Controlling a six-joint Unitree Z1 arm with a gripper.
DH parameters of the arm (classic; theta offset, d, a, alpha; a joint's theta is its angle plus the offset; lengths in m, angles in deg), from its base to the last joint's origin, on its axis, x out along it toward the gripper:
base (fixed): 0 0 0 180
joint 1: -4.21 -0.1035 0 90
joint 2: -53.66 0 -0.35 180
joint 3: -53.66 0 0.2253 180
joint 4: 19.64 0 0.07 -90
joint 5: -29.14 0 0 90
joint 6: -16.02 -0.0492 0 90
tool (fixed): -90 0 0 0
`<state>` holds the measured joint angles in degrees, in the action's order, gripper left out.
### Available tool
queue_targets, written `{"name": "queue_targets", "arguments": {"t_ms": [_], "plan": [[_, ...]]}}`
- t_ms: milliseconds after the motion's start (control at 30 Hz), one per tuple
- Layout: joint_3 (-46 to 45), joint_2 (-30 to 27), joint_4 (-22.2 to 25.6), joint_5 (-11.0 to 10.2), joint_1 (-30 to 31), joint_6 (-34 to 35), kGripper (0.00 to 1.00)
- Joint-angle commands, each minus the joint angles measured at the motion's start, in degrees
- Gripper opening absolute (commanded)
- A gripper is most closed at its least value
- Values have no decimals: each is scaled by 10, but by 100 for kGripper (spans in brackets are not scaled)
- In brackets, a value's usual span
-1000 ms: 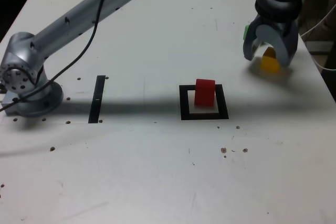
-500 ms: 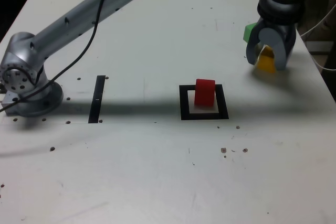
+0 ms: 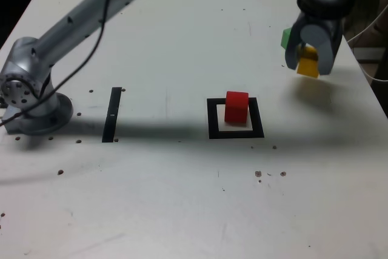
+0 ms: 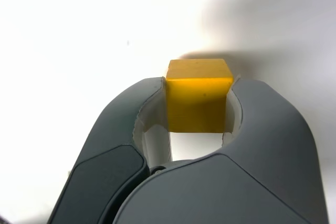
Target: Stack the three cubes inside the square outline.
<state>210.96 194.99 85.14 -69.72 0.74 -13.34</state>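
- Status: roughly a third done, by our read.
- Red cube (image 3: 236,108) sits inside the square outline (image 3: 213,119), so we have a base. Nothing on top of it.
- Yellow cube (image 4: 197,103) is pinched between the fingers of our claw (image 4: 199,85); looks clear of the worktop (image 3: 145,198), shadow falls apart from it.
- Green cube (image 3: 286,38) is on the worktop near the claw, partly hidden behind it in the exterior view.
- Left for us: yellow onto red, then fetch green and cap the stack.
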Motion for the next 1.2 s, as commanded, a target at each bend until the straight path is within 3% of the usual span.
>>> {"name": "queue_targets", "arguments": {"t_ms": [0,200,433,733,1167], "plan": [[-29,-48,-1,10,3,15,18],[-136,-132,-15,43,12,56,18],[-268,-211,-39,47,24,102,18],[-337,-231,-50,28,71,171,18],[-448,-260,-121,47,98,219,18]]}}
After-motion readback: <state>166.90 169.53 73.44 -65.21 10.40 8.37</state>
